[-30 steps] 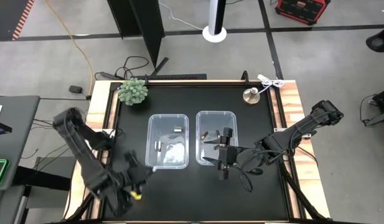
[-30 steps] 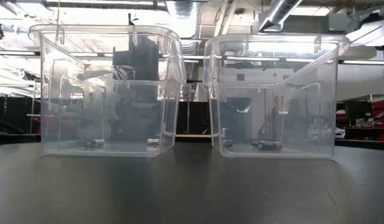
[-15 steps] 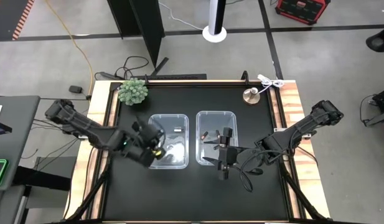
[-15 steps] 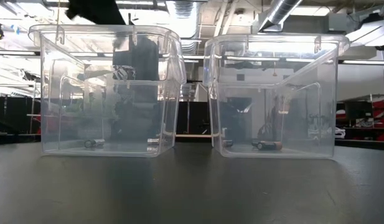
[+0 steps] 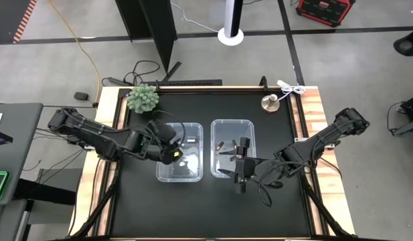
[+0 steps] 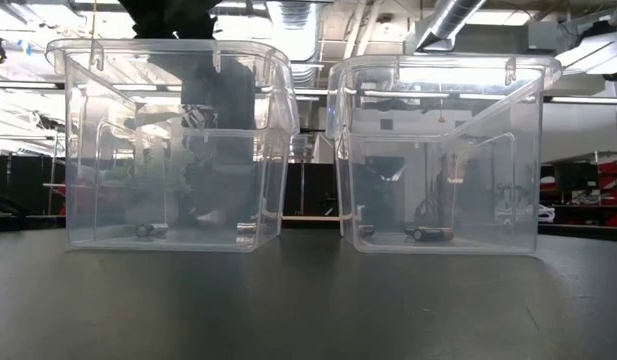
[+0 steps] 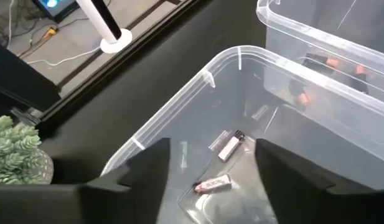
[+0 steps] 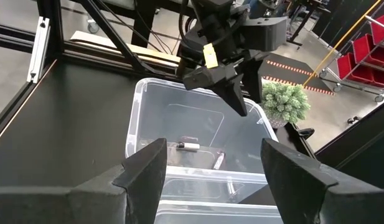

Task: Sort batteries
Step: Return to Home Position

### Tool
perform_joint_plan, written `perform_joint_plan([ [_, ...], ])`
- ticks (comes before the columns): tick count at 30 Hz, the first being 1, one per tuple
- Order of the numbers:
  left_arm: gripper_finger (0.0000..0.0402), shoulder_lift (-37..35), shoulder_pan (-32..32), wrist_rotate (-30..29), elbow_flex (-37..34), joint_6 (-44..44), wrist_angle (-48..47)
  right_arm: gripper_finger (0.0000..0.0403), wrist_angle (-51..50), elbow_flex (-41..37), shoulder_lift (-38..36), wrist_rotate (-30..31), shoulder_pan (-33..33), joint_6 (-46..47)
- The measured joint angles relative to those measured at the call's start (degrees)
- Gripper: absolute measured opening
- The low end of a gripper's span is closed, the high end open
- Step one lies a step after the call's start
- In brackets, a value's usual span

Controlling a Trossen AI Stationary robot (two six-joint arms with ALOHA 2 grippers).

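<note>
Two clear plastic bins stand side by side mid-table. The left bin [image 5: 181,125] has silvery batteries [image 7: 229,148] lying on its floor. The right bin [image 5: 233,122] has dark batteries with orange ends [image 7: 328,62] on its floor. My left gripper [image 5: 171,152] hangs open over the left bin, with nothing between its fingers [image 7: 210,155]. In the low view a pale blur [image 6: 210,213] shows low inside the left bin. My right gripper [image 5: 224,163] waits open over the right bin, pointing toward the left bin [image 8: 198,146].
A small potted plant [image 5: 143,98] stands at the far left corner. A round metal object [image 5: 270,102] and a white cable [image 5: 290,87] lie at the far right. Bare black tabletop [image 5: 193,207] lies near the front edge.
My left gripper has risen from the table's near left corner. It has swung toward the far and right edges and now hangs over the left bin. In the low view it has come in above that bin. A pale blur now shows low inside the bin.
</note>
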Motion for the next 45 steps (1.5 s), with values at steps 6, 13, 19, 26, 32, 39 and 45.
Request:
perform_joint_plan([
  [6, 0.0273, -0.8, -1.0, -0.1, 0.0, 2.6, 0.4, 0.0276, 0.0, 0.0, 0.0, 0.0, 0.0, 0.0],
  [13, 0.027, -8.5, -11.2, -10.2, 0.0, 10.6, 6.2, 0.0276, 1.2, 0.0, 0.0, 0.0, 2.5, -2.4],
  [19, 0.0197, -14.5, -24.1, -16.5, 0.1, 16.5, 7.8, 0.0273, 2.4, 0.0, -0.8, 0.0, 7.1, -5.6],
  [26, 0.0039, -15.1, -34.6, -23.2, -0.8, 17.5, 6.4, 0.019, 9.2, -8.1, -9.2, 0.0, 10.3, -6.5],
  [32, 0.0002, -17.0, -38.2, -25.8, -8.1, 12.0, 7.1, 0.0045, 21.0, -23.0, -23.1, 0.0, 10.2, -8.5],
  [39, 0.0001, -23.6, -38.6, -24.4, -21.3, 16.5, 23.6, 0.0008, 23.0, -33.9, -34.9, -0.3, 10.2, -8.3],
  [45, 0.0, -31.7, -33.1, -11.4, -35.9, 39.9, 57.5, 0.0002, 28.1, -41.6, -41.9, -1.2, 10.0, -11.4],
])
